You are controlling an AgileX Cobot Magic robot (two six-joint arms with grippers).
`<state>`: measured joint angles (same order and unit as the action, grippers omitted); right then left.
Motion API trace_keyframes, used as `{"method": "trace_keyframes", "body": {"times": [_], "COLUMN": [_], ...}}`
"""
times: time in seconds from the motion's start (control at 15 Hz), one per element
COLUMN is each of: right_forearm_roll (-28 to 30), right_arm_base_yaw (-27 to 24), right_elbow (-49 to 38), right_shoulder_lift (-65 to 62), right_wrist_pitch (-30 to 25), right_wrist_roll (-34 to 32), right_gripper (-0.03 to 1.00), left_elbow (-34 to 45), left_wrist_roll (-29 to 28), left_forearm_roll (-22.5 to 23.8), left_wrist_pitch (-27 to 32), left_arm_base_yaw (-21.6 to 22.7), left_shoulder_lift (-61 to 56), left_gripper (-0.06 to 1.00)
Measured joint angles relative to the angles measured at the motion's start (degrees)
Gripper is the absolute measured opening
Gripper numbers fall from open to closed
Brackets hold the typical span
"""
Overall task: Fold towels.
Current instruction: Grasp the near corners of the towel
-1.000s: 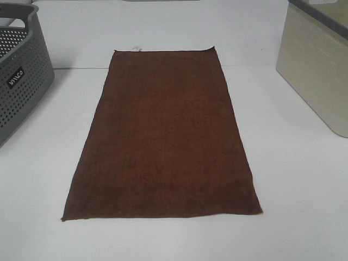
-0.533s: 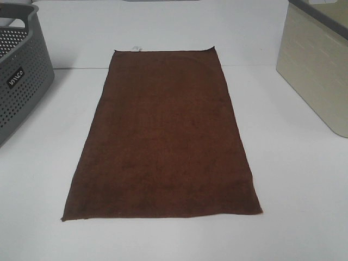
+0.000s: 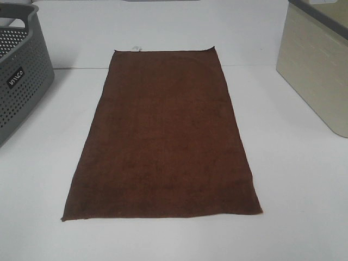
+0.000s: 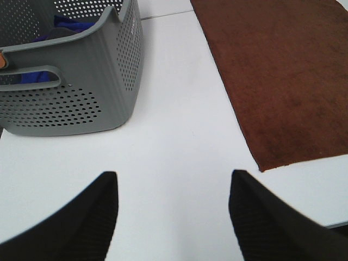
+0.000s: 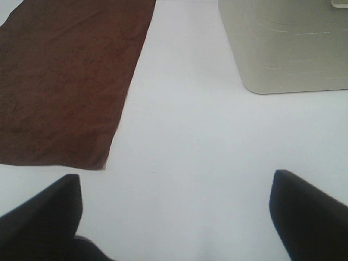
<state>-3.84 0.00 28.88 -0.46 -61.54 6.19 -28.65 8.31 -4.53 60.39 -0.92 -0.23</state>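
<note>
The dark reddish-brown towel lies flat and spread out on the white table, long side running away from me, with a small white tag at its far short edge. Neither gripper shows in the exterior high view. My left gripper is open and empty above bare table, with the towel's near corner off to one side. My right gripper is open and empty above bare table, beside the towel's other near corner.
A grey perforated basket stands at the left, holding blue cloth seen in the left wrist view. A beige bin stands at the right and shows in the right wrist view. The white table surrounds the towel.
</note>
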Motion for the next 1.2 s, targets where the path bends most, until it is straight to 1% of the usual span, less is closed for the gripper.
{"method": "trace_keyframes", "body": {"times": [0.93, 1.0, 1.07, 1.2], "right_forearm_roll": [0.0, 0.1, 0.2, 0.2], "right_arm_base_yaw": [0.0, 0.0, 0.0, -0.1], "right_elbow": [0.0, 0.0, 0.1, 0.6], "right_shoulder_lift": [0.0, 0.5, 2.0, 6.9], "right_wrist_pitch": [0.0, 0.1, 0.4, 1.2], "right_wrist_roll": [0.0, -0.3, -1.7, -5.5], "right_gripper": [0.88, 0.87, 0.87, 0.86], "left_elbow": [-0.2, -0.8, -1.1, -1.0], "left_wrist_roll": [0.0, 0.0, 0.0, 0.0], "left_forearm_roll": [-0.1, -0.2, -0.9, -3.9], "left_wrist_pitch": [-0.3, -1.8, -5.6, -14.0], "left_arm_base_yaw": [0.0, 0.0, 0.0, 0.0], "left_shoulder_lift": [0.6, 2.2, 4.4, 9.0], "left_gripper": [0.58, 0.58, 0.58, 0.58]}}
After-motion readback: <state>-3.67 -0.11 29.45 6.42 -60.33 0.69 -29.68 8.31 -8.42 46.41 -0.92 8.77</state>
